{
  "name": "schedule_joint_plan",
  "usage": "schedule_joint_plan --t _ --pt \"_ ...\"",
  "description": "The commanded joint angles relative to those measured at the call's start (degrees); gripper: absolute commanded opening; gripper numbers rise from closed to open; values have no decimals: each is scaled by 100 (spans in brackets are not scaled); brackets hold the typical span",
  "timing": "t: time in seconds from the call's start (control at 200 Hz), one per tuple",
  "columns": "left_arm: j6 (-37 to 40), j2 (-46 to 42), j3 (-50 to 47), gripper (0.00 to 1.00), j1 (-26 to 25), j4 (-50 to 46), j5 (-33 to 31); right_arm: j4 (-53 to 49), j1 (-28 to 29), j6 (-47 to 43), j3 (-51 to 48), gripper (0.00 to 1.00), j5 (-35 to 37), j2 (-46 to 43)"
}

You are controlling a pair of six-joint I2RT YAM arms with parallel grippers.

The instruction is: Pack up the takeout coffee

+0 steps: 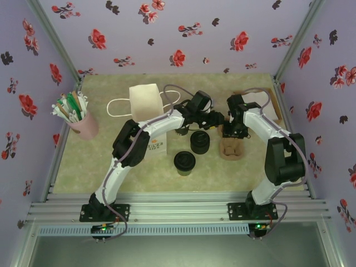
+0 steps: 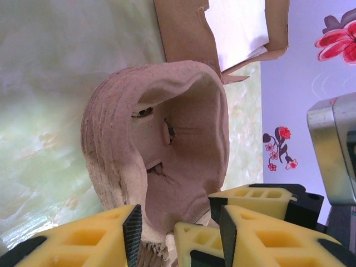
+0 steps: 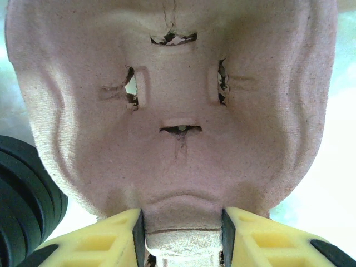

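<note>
The takeout coffee [image 1: 184,162], a short dark cup with a round black lid, stands on the table in front of both grippers, apart from them. The white paper bag [image 1: 146,100] stands upright at the back, left of centre. My right gripper [image 1: 229,133] [image 3: 182,222] is astride the end ridge of a brown pulp cup carrier [image 3: 178,111], one pad on each side. My left gripper [image 1: 218,123] [image 2: 178,222] reaches in from the left. Its jaws stand partly apart astride the near edge of the carrier stack [image 2: 161,139] and one right finger; I cannot tell whether they press.
A stack of black lids [image 1: 199,142] sits just left of the carriers [image 1: 231,149]. A cardboard box [image 1: 275,108] [image 2: 189,33] with white paper lies at the back right. A pink cup of stirrers [image 1: 83,123] stands far left. The white panel by the left arm is the front of the paper bag.
</note>
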Motion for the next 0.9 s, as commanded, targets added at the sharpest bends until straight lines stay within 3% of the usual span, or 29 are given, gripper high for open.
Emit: schedule_joint_plan --t 0.0,0.665,0.895 --pt "-75 177 167 44 40 -18 10 -79 -25 130 -158 40 -127 -144" --pt "162 -315 68 46 -69 -318 -492 -122 -26 320 -362 42 38 -346" --pt "243 -512 -134 37 -83 -295 -733 -82 -32 373 -395 42 23 -342"
